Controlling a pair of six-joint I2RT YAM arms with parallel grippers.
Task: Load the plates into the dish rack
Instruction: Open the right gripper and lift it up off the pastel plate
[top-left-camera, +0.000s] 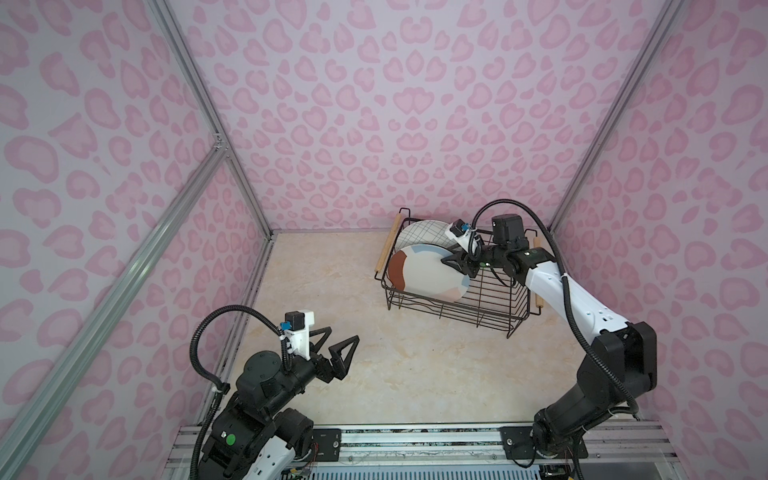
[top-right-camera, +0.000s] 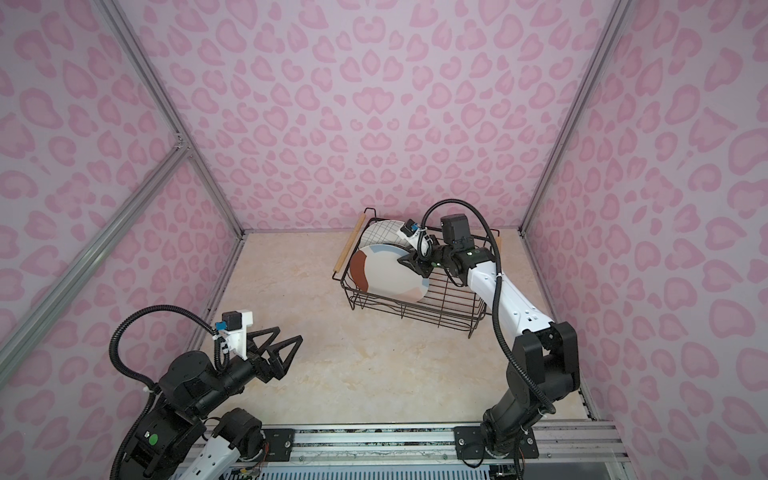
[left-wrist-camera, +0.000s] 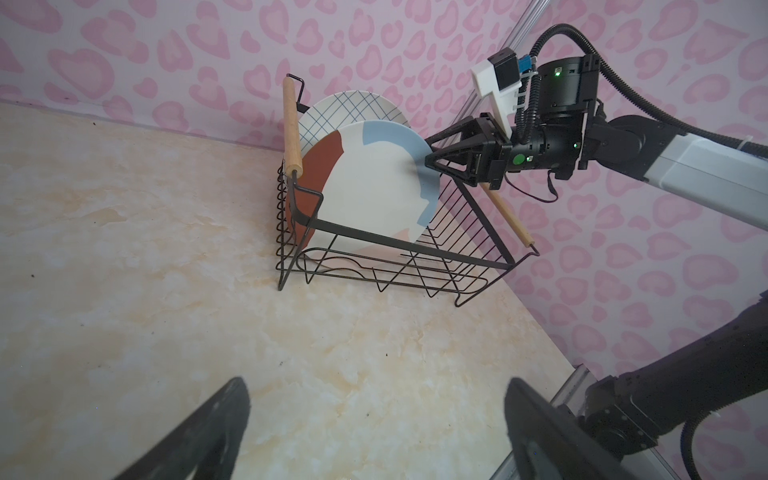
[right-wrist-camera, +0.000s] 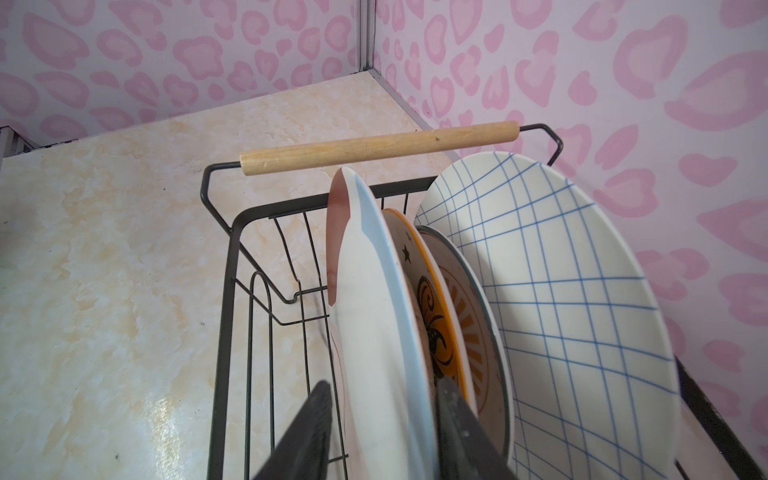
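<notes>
**Dish rack** (top-left-camera: 490, 299): black wire, wooden handles, at 1 o'clock on the counter (top-left-camera: 374, 374) in both top views.

**Contents**, on edge: grid plate (top-left-camera: 419, 235) at the rack's 12 o'clock end, then sunburst plate (right-wrist-camera: 469, 324), star plate (right-wrist-camera: 432, 299) and pastel-patch plate (top-left-camera: 428, 270) nearest 6 o'clock.

**Right end effector** (top-left-camera: 449, 262): jaws straddle the pastel-patch plate's 3 o'clock rim. They are opening, not clamping.

**Left end effector** (top-left-camera: 344, 334): spread wide, empty, at 7 o'clock, well apart from the rack.

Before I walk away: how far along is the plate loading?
Done: grid plate, sunburst plate and star plate stand in the rack. Under way: the right fingers straddle the patchwork plate's rim. Remaining: no plate shows outside the rack; left fingers open, empty.
</notes>
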